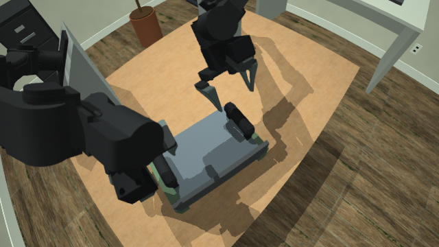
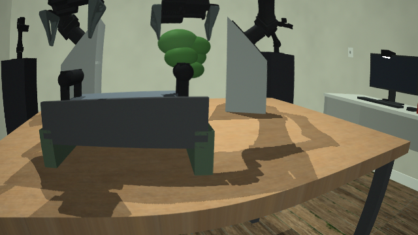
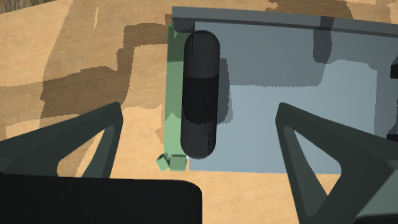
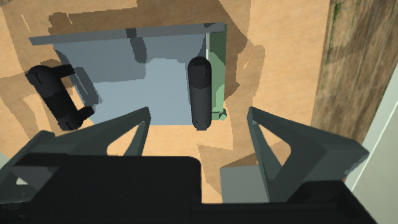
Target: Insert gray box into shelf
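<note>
Gray box [image 1: 199,144] [image 2: 124,122] [image 3: 276,109] [image 4: 165,85] sits upright on the table, just past center toward 6 o'clock in the top view, its ends at the green shelf rails [image 1: 168,188] [image 2: 204,153] [image 3: 174,90] [image 4: 218,75]. Looks about level; can't tell if its back is flat against the shelf's.

Left claw [image 1: 236,100] [image 2: 183,39] [image 3: 200,105] [image 4: 30,152]: wide, holding nothing, above and apart from the left handle [image 1: 240,120] [image 2: 183,70] [image 3: 201,95] [image 4: 52,97], which is at the box's 1 o'clock in the top view.

Right claw [image 1: 161,175] [image 2: 70,41] [image 4: 200,109]: wide too, nothing held, above the right handle [image 1: 164,171] [image 2: 71,77] [image 4: 200,92] at the box's 8 o'clock, top view.

Plant pot [image 1: 145,29] at 11 o'clock, top view, beyond the table.
</note>
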`<state>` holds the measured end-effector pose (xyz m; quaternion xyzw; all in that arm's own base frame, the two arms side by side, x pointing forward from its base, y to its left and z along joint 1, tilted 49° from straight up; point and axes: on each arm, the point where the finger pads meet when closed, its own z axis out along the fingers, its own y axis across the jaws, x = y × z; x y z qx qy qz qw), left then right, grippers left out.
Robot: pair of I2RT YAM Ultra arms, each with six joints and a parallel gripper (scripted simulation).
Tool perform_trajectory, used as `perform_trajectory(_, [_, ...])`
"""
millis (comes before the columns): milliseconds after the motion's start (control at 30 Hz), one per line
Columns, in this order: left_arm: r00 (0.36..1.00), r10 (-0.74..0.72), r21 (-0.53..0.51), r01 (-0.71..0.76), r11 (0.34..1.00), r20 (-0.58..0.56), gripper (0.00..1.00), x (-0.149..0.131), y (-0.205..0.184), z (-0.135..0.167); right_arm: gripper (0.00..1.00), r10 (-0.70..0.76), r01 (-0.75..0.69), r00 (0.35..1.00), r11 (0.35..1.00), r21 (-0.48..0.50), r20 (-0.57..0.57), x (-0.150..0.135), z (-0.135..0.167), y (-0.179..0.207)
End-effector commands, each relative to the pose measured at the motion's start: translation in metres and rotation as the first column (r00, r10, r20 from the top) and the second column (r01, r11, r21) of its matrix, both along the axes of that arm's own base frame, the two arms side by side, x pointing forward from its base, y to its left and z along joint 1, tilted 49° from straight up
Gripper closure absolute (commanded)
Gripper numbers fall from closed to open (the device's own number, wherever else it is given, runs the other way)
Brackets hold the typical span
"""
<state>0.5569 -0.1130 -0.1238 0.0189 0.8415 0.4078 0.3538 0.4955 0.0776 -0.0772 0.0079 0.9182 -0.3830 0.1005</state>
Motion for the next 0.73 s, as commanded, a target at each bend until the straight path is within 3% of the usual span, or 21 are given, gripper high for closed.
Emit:
perform_trajectory(0, [0.999, -0.027, -0.019, 0.027, 0.999, 0.035, 0.0, 0.009, -0.021, 0.018, 0.0, 0.038, -0.038, 0.999, 0.999, 0.01, 0.036, 0.007, 0.017, 0.021])
perform_trajectory(600, [0.999, -0.027, -0.019, 0.027, 0.999, 0.035, 0.0, 0.009, -0.021, 0.017, 0.0, 0.038, -0.038, 0.999, 0.999, 0.001, 0.016, 0.003, 0.006, 0.019])
perform_trajectory(633, [0.999, -0.039, -0.003, 0.039, 0.999, 0.012, 0.0, -0.007, -0.025, 0.02, 0.0, 0.039, -0.04, 0.998, 0.999, 0.017, 0.058, 0.009, 0.024, 0.03])
perform_trajectory(700, [0.999, -0.038, -0.01, 0.038, 0.999, 0.025, 0.0, -0.002, -0.027, 0.021, 0.0, 0.038, -0.039, 0.998, 0.999, 0.012, 0.048, 0.007, 0.022, 0.028])
